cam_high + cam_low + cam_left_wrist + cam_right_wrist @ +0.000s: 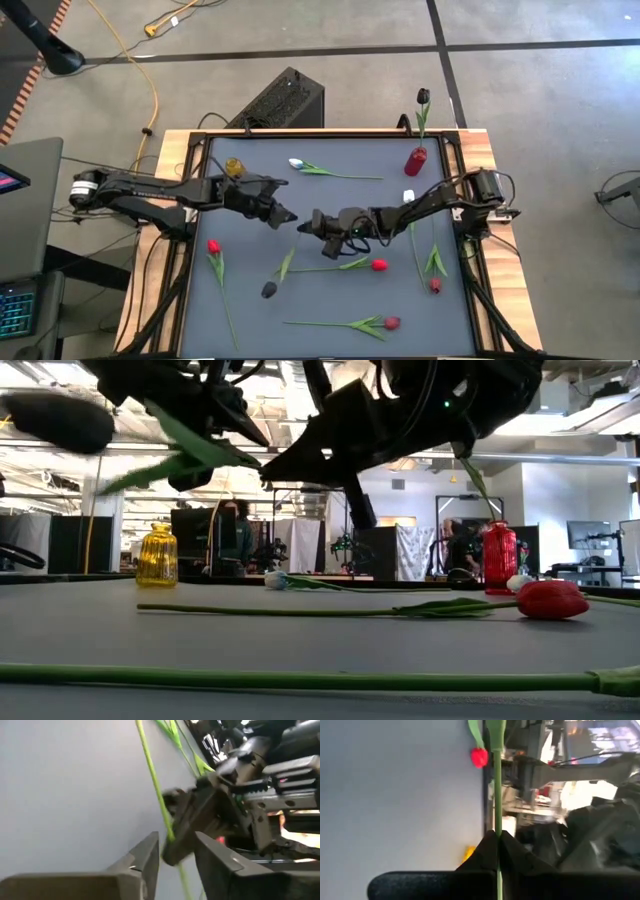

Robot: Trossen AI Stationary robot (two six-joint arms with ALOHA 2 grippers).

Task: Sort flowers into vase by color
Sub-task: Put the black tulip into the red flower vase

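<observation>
A dark-headed flower (pixel 268 290) with a thin green stem and a leaf (pixel 190 445) hangs in the air over the mat's middle. My right gripper (pixel 497 834) is shut on its stem. My left gripper (pixel 177 855) is right beside it, open, one finger on each side of the same stem (pixel 167 827). A yellow vase (pixel 234 167) stands at the far left. A red vase (pixel 416 160) at the far right holds a dark flower (pixel 423 97). Red flowers (pixel 213 246) (pixel 379 265) (pixel 391 323) and a white one (pixel 297 163) lie flat on the mat. My right gripper pinches the stem (pixel 497 822) between its two fingertips, well away from the head. The fingers come nearly level from the table's right side and lie across the stem. The flower is clear of the mat, slanting toward the near edge, with its dark head (pixel 60 420) at the free end.
A maroon flower (pixel 435 286) and a white flower (pixel 408 196) lie near the right arm. The dark mat (pixel 250 330) sits inside a raised frame on the wooden table. A black box (pixel 285 100) stands behind the far edge.
</observation>
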